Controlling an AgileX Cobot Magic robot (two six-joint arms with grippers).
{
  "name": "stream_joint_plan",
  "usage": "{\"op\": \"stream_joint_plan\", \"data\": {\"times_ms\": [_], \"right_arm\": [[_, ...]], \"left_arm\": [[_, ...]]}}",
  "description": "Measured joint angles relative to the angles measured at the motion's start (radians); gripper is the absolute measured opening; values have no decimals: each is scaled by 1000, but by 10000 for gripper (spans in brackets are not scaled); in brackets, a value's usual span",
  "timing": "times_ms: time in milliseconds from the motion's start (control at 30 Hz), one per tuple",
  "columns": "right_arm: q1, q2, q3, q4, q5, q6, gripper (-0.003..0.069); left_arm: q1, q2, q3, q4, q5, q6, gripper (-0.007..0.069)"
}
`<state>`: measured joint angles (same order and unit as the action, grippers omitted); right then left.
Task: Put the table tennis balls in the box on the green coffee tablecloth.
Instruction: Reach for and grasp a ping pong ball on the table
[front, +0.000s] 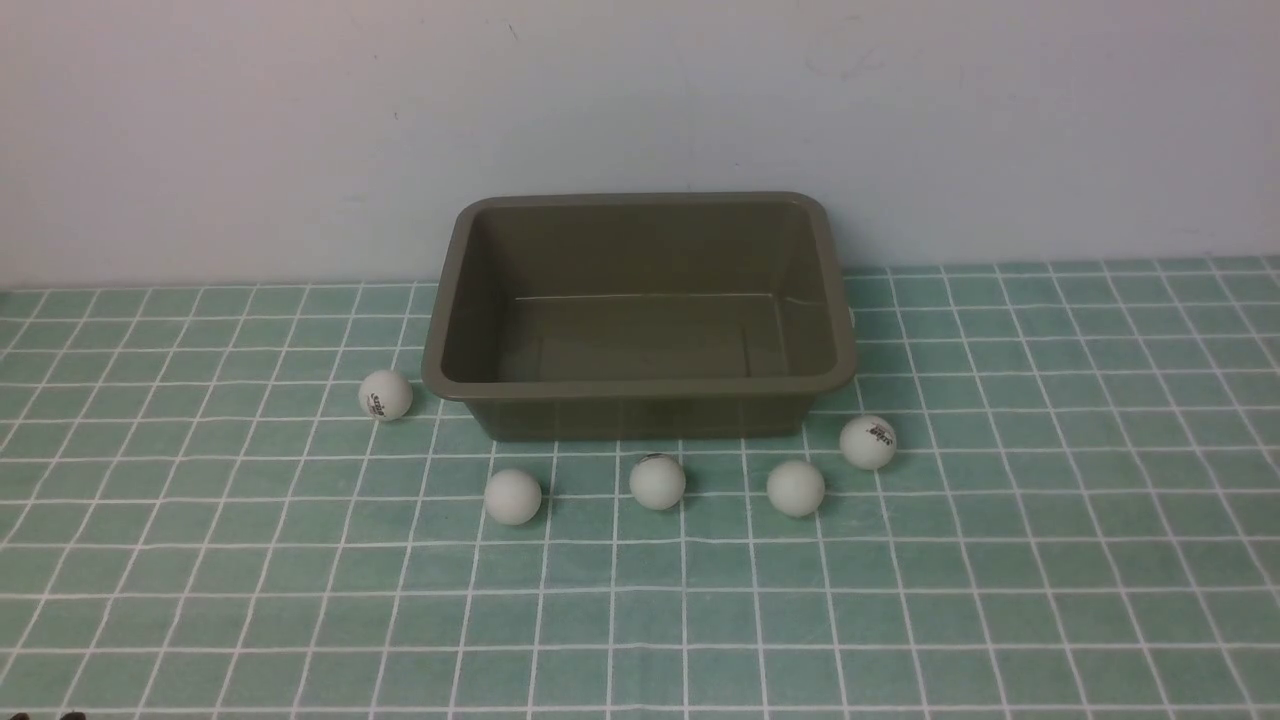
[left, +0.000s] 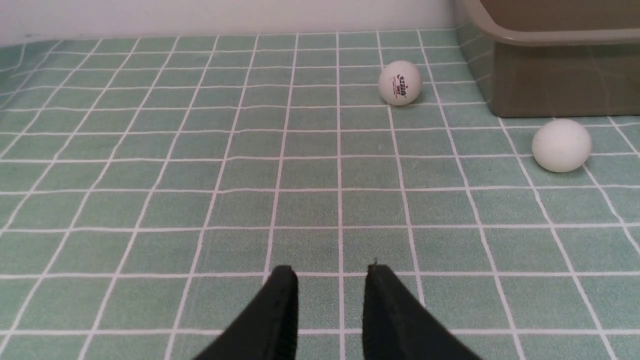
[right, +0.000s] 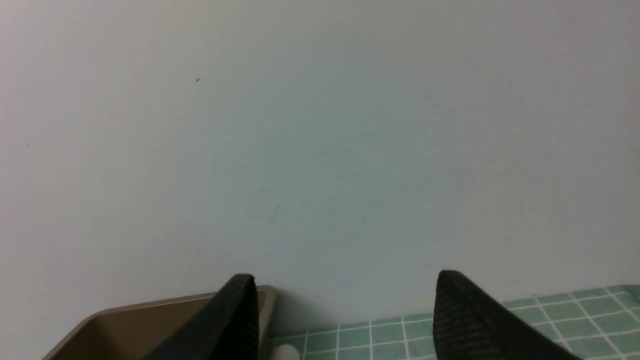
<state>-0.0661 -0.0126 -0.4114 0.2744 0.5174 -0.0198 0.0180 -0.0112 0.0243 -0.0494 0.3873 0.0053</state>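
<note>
L hand (left: 330, 280): jaws part-open, empty, low over cloth (left: 150, 200). R hand (right: 345, 292): jaws wide, empty, raised, facing wall (right: 320, 125). Six balls (front: 657, 481) on cloth, all outside box (front: 640, 390): four along its front, one at L corner, one mostly hidden at R side. Risk: stray nudge likely rolls ball away. Cloth open front and sides; wall close behind box.

1. Here's the wall (front: 640, 110), pale and plain, running right across the back in the front view.
2. A tiny dark speck (front: 396, 116) sits on it, over toward the left.
3. In the right wrist view the same wall fills most of the picture, and there's a faint curly scuff (right: 264, 206) near its middle.
</note>
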Motion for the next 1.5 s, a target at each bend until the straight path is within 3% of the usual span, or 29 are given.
{"op": "stream_joint_plan", "data": {"times_ms": [200, 300, 667, 867, 1033, 1267, 1400, 1500], "right_arm": [[0, 0, 0, 30, 64, 0, 429], [0, 0, 0, 33, 83, 0, 429], [0, 0, 0, 34, 122, -32, 429], [0, 0, 0, 41, 139, -62, 429], [0, 0, 0, 44, 144, -84, 429], [0, 0, 0, 144, 175, -261, 429], [0, 0, 0, 264, 209, -353, 429], [0, 0, 0, 329, 240, -410, 429]], "left_arm": [[0, 0, 3, -96, -37, -42, 174], [0, 0, 3, -264, -116, -96, 174], [0, 0, 3, -728, -239, -106, 174], [0, 0, 3, -899, -257, -106, 174], [0, 0, 3, -913, -202, 36, 208], [0, 60, -145, -896, 107, 359, 392], [0, 159, -240, -832, 191, 415, 405], [0, 256, -331, -691, 231, 422, 406]]}}
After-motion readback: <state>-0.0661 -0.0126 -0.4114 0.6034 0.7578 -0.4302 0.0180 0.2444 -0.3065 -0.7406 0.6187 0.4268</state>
